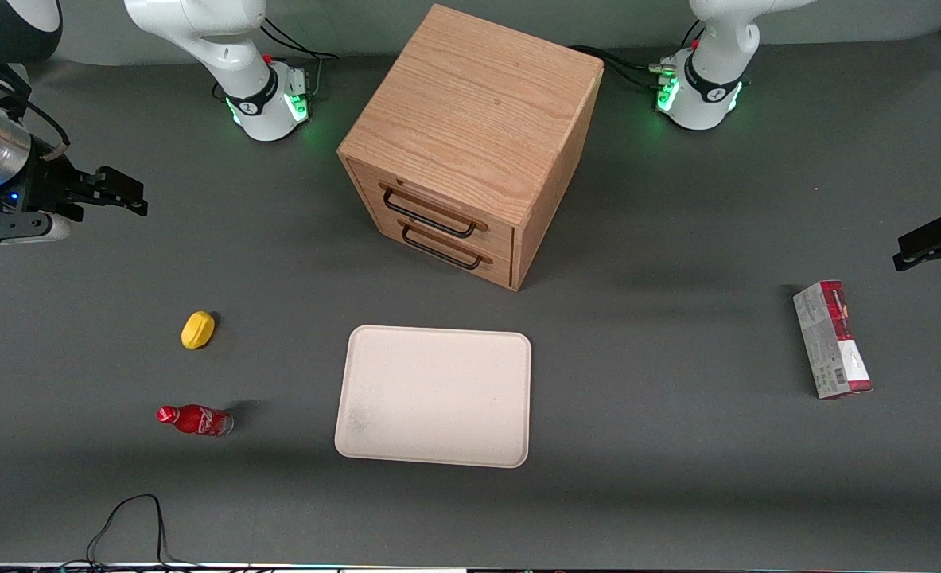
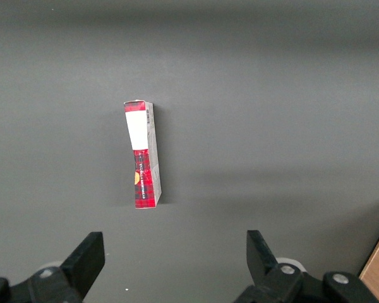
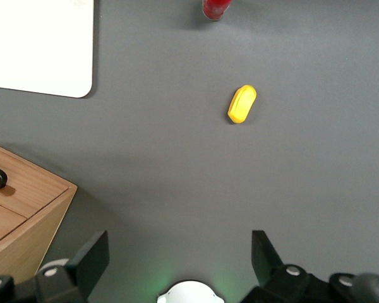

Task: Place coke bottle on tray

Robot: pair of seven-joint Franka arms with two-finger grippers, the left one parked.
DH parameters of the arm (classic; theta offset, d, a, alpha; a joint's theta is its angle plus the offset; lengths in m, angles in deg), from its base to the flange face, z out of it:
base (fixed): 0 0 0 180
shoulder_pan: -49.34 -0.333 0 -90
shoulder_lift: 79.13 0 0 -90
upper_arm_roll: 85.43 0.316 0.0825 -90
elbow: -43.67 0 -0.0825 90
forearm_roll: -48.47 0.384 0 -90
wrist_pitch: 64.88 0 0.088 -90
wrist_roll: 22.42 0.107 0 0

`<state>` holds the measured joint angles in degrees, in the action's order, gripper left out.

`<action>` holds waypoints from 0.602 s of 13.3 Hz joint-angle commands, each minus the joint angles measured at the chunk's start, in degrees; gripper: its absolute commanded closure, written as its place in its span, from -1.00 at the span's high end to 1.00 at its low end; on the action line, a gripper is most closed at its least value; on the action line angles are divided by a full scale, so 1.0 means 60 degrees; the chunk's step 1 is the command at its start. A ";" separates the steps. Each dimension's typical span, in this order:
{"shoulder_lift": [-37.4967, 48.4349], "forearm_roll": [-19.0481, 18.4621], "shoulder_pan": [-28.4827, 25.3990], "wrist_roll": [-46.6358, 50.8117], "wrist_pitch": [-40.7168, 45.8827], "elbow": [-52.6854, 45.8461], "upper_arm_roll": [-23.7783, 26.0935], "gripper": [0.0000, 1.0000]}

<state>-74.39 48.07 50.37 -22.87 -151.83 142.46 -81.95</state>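
- A black cable (image 1: 132,517) lies nearest the camera, at the edge of the dark grey surface (image 1: 677,477), and it plays no part in the task.
- The coke bottle (image 1: 196,419) lies on its side on the surface, well below the pincer (image 1: 116,192) and nearer to the camera than it. Its red cap points away from the tray (image 1: 435,395). Because it lies flat, I judge it can roll if pushed, so a grasp across the body seems the safer one.
- The tray sits flat on the surface in front of the wooden drawer cabinet (image 1: 470,143), nearer to the camera than the pincer. Nothing is on it, so the placing is not yet done.
- The pincer hangs in the air above the working arm's end of the surface, well apart from the bottle. Its two fingers stand wide apart and hold nothing.
- A yellow object (image 1: 198,329) lies between the pincer and the bottle, so the descent should pass clear of it.
- A red-and-grey carton (image 1: 832,340) rests toward the parked arm's end, well away from the pincer.
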 commanded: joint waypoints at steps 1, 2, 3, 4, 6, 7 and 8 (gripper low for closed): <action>0.0249 0.0155 0.0005 -0.0218 -0.0025 0.0102 -0.0008 1.00; 0.0220 0.0140 0.0005 -0.0218 -0.0010 0.0088 0.0006 1.00; 0.0162 0.0140 0.0005 -0.0204 -0.0010 0.0044 -0.0008 1.00; 0.0132 0.0140 0.0005 -0.0247 -0.0010 0.0029 -0.0008 1.00; 0.0132 0.0140 -0.0010 -0.0247 -0.0010 0.0029 -0.0008 1.00; 0.0132 0.0140 0.0005 -0.0262 -0.0010 0.0029 -0.0066 1.00; 0.0161 0.0140 0.0005 -0.0262 -0.0010 0.0029 -0.0082 1.00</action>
<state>-74.13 48.07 50.36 -23.00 -151.83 142.47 -81.99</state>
